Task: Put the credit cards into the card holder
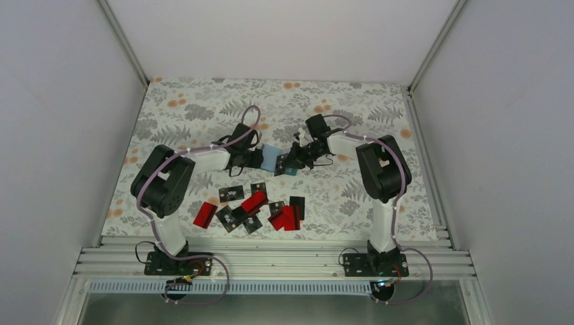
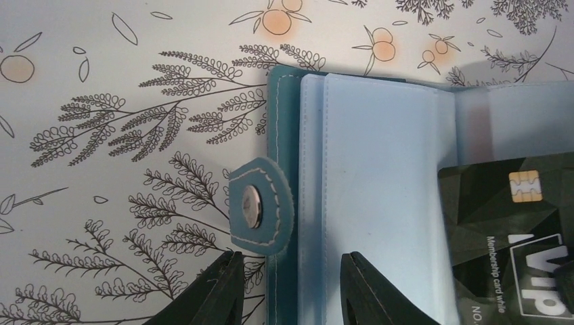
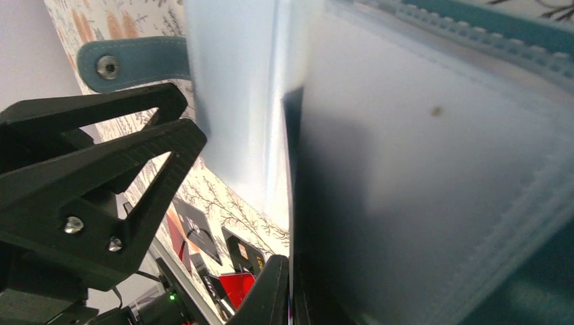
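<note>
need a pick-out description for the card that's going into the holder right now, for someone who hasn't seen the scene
Start at the open teal card holder lying mid-table between the two grippers, beyond the loose pile of red and black cards. The card is at the holder's right side, partly overlapping its pale clear sleeves. It is black with a gold chip and white "VIP" and "Membership card" print, and it is the only card at the holder rather than in the pile.

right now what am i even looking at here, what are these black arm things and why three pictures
Two robot arms are bolted at a table's near edge. One picture looks down from above; the other two come from cameras on each wrist. On the flowered table lie loose red and black cards. Farther back, the arms meet at an open teal card holder. The left gripper straddles the holder's edge by its snap tab; whether it pinches is unclear. The right gripper seems to be feeding a black card into a clear sleeve.
</note>
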You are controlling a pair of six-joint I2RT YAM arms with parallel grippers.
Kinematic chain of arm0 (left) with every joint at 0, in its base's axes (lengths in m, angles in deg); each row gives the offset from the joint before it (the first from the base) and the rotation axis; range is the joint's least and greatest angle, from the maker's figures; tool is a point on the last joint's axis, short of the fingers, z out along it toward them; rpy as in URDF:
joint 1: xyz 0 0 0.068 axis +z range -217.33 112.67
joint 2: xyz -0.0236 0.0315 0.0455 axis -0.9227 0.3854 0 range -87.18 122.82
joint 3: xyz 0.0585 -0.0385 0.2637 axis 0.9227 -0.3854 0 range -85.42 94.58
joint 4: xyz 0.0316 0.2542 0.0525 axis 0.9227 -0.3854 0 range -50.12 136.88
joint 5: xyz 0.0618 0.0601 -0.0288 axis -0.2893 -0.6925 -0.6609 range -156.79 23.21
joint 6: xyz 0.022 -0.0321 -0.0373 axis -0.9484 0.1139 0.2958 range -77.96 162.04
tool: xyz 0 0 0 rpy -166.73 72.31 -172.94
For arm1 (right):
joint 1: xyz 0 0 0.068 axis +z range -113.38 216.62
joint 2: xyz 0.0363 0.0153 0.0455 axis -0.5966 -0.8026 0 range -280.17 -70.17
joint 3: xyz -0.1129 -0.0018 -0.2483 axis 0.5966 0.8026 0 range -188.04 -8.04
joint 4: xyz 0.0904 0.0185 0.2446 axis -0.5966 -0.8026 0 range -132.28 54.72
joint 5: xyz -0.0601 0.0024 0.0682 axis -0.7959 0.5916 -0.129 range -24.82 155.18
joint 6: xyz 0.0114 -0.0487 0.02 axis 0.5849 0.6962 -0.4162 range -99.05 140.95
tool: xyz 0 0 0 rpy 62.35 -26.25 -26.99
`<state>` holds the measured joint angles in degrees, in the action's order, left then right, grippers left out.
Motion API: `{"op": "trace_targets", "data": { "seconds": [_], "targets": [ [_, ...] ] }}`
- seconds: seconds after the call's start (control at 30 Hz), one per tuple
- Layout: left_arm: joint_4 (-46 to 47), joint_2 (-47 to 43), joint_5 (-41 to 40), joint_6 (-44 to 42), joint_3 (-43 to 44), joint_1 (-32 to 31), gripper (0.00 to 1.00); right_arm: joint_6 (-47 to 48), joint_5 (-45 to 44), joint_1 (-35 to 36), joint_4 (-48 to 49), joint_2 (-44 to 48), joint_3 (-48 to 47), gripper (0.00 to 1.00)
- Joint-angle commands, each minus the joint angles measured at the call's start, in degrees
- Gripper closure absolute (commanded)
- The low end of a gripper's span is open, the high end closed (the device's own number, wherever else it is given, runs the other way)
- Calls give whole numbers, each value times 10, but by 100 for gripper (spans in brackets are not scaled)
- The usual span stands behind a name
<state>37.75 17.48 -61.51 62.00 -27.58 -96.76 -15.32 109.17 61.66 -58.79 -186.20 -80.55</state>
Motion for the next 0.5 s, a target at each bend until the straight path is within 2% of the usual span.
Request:
{"op": "trace_targets", "data": {
  "seconds": [0.0,0.47],
  "targets": [
    [-3,8,-9,-15,14,-4,64,8,20,-4,0,-23,-2,96],
    [0,19,-1,-31,18,-8,65,11,42,-13,-9,-46,-25,96]
  ]
}}
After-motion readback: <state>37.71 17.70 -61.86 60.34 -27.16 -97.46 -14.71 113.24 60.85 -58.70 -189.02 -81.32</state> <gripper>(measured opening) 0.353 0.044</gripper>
